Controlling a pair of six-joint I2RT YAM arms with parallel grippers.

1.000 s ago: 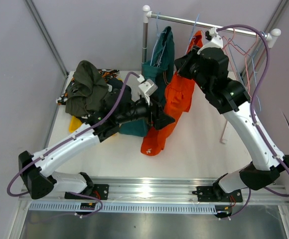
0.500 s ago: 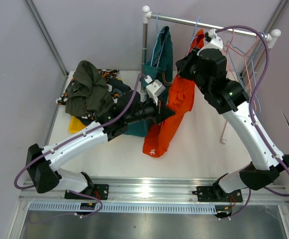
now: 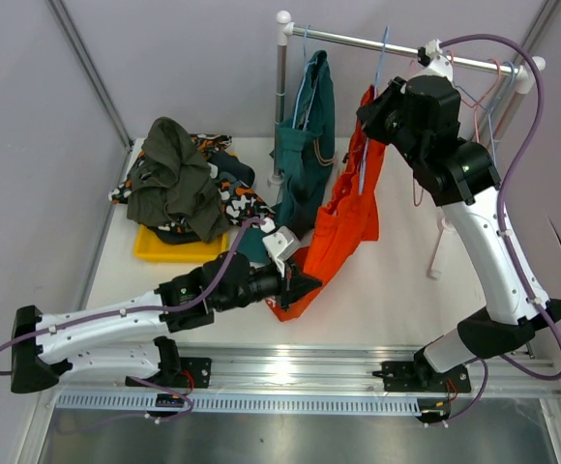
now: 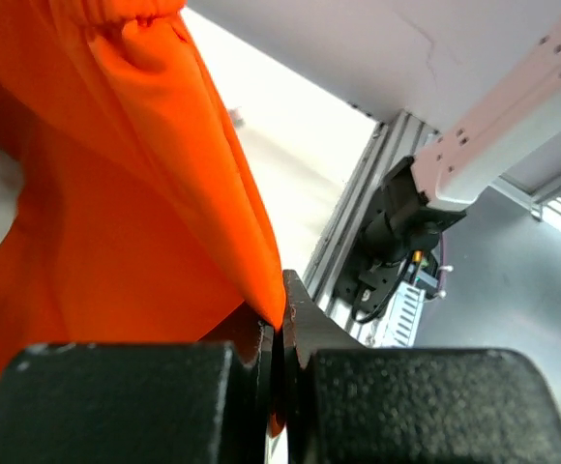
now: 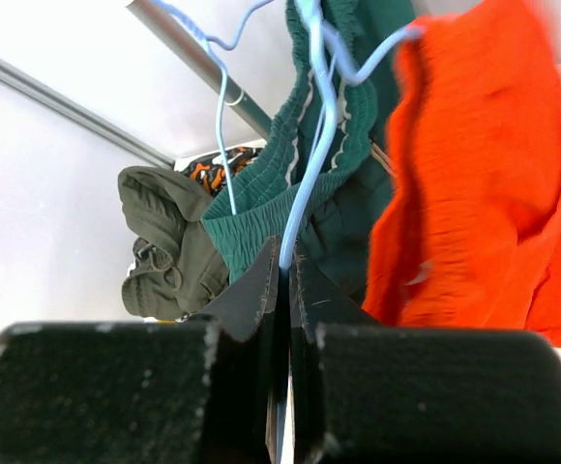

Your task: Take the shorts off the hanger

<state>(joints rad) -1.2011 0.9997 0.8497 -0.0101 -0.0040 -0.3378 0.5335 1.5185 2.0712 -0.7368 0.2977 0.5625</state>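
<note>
A second ago the left tool (image 3: 298, 284) stood released beside the orange shorts (image 3: 343, 227), out over the middle of the table (image 3: 397, 280). It has since clenched on the bottom hem of those shorts and drawn back toward 6 o'clock, nearer the arm bases. Its wrist view shows a fold of orange cloth pinched between the closed jaws. Over the same second the right tool (image 3: 375, 108) has shifted toward 1 o'clock, up by the rail (image 3: 397, 43). It is clenched on the thin blue wire of the hanger (image 5: 311, 145) that carries the shorts.

The two moves have pulled the cloth from a loose hang into a slanted stretch. I judge this to be the pull-off step: one arm holds the hanger in place while the other drags the shorts down and away from it. The waistband still looks to be up at the hanger, so the shorts are not yet free.

From the left tool the orange shorts run toward 1 o'clock, touching it at the hem. From the right tool they fall toward 7 o'clock, just beside the jaws. The teal shorts (image 3: 310, 135) hang on their own hanger at 9 o'clock from the orange pair.
</note>
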